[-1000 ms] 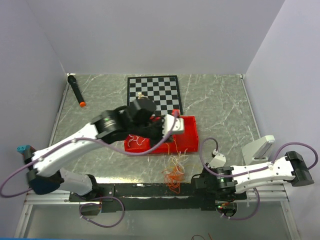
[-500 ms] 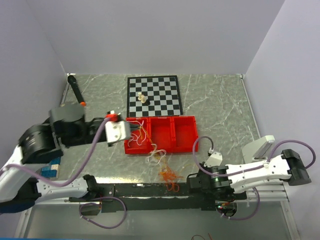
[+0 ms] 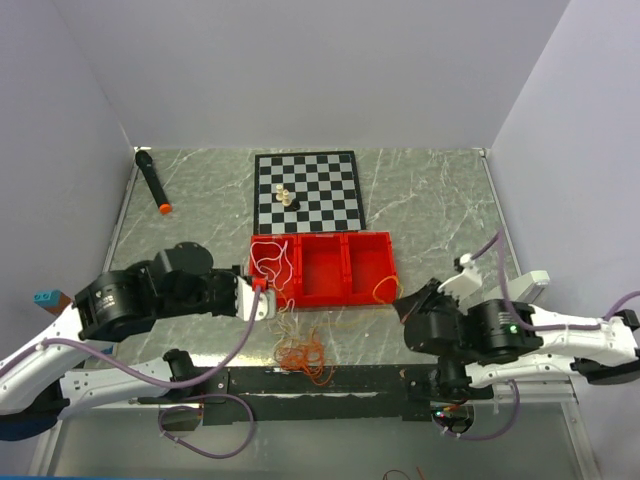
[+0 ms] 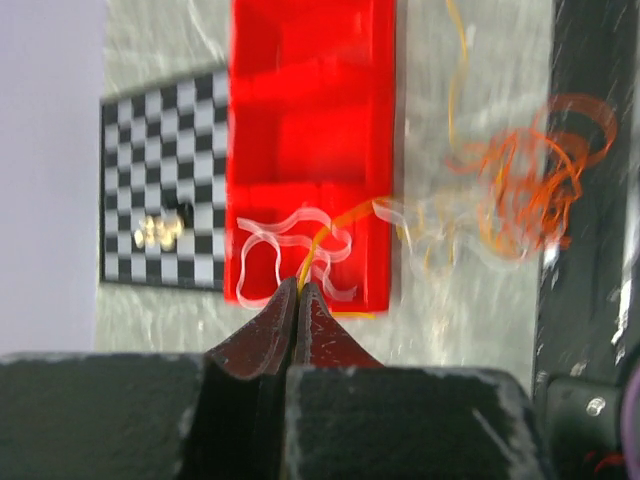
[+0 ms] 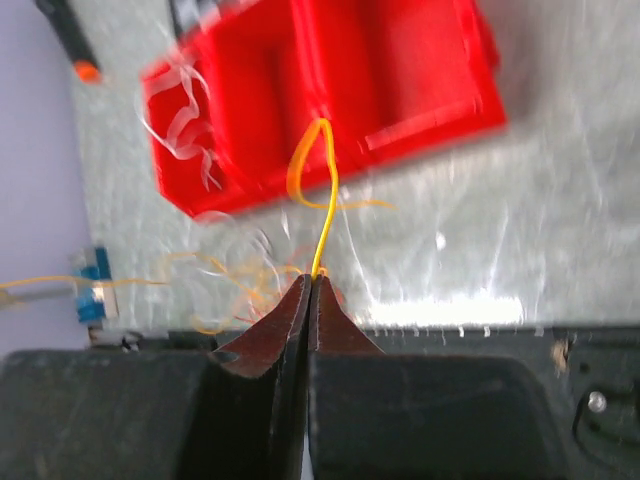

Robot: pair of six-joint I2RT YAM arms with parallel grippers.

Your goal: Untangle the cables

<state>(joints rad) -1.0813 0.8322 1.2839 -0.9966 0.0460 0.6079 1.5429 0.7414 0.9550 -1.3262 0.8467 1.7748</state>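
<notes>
Red tray (image 3: pixel 322 268) lies between my arms, tangled cables (image 3: pixel 300 350) before it. My left claw (image 4: pixel 298 292) and right claw (image 5: pixel 311 283), both raised, each pinch tight on a yellow cable (image 5: pixel 325 200).

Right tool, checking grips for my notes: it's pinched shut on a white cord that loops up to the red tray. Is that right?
Not quite. The cord is yellow, not white, as the right wrist view shows. The rest holds: the right tool is pinched shut on it, and it loops up to the red tray.
</notes>
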